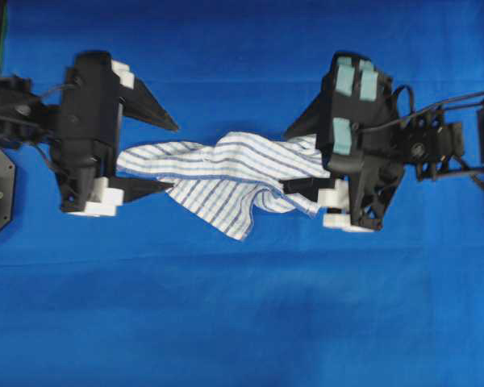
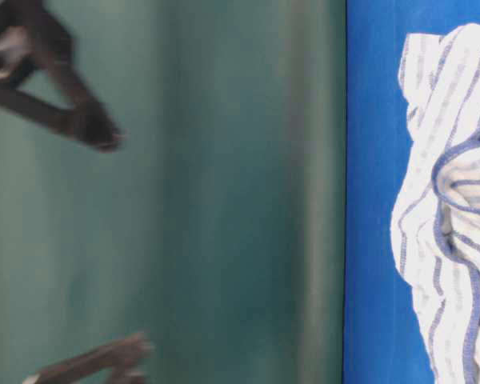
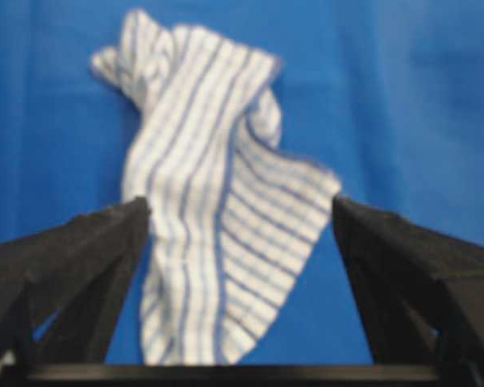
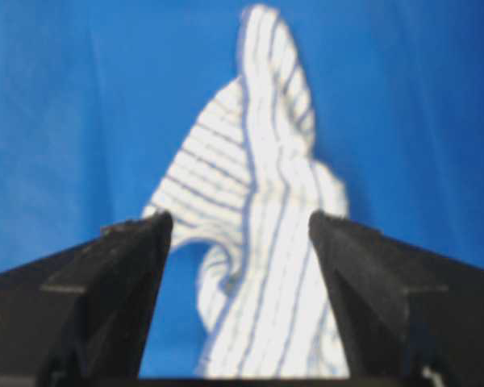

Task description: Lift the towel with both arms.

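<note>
Straddling the crumpled towel (image 1: 226, 181) at mid-bench, both arms w/ jaws wide apart & holding nothing, left gripper (image 1: 171, 155) and right gripper (image 1: 294, 157) are needing to sink level and be pinching thick end folds together.

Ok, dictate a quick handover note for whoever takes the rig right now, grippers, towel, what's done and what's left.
Left gripper: open, straddling the towel's left end, nothing held.
Right gripper: open, over the towel's right end, nothing held.
Towel: crumpled on the blue cloth between both arms, not lifted.
Done: both grippers lined up at opposite ends.
Left: close each on its end, then raise together.
</note>
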### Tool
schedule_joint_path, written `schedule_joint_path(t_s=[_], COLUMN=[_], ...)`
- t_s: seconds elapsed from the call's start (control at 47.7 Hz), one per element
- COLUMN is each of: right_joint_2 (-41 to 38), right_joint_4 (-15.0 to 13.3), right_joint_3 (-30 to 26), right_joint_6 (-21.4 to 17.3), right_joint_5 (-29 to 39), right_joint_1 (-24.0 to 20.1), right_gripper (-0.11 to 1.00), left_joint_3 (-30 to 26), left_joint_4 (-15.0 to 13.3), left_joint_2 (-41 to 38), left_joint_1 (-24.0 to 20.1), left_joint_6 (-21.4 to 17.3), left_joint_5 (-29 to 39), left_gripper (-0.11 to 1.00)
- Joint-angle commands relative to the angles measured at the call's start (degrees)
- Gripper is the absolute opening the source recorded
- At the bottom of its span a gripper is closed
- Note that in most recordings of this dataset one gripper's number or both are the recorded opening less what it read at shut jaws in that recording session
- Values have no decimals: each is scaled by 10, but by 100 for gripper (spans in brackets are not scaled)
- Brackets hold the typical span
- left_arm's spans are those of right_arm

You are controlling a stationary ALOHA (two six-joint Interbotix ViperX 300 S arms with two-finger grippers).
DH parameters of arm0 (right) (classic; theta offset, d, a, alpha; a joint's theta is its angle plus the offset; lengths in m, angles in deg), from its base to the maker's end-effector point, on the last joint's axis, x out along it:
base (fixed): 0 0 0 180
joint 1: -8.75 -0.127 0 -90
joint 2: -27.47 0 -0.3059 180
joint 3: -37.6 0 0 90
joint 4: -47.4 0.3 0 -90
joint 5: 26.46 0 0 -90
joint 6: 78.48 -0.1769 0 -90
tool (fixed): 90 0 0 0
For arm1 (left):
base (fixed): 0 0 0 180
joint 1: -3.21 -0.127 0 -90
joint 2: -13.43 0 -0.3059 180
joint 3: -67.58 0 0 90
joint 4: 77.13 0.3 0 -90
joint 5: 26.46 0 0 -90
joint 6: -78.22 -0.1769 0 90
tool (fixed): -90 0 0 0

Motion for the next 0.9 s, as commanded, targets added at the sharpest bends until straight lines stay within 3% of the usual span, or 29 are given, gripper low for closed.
schedule_joint_path(t_s=[0.0, 0.441, 0.671, 0.881], right_joint_2=[-2, -108, -168, -212], right_joint_4=[1, 2, 3, 3], right_joint_3=[21, 116, 135, 139], right_joint_6=[-11, -45, -47, -48], right_joint_5=[-36, -155, -224, -245], right_joint_1=[-1, -2, -4, -4], right_gripper=[68, 68, 68, 68], left_joint_3=[11, 80, 90, 95], left_joint_4=[-2, -3, -3, -3], left_joint_2=[-13, -166, -237, -282], left_joint_1=[1, 18, 25, 25], left_joint_6=[2, 3, 3, 3], left_joint_5=[-26, -160, -205, -258], left_gripper=[89, 89, 89, 89])
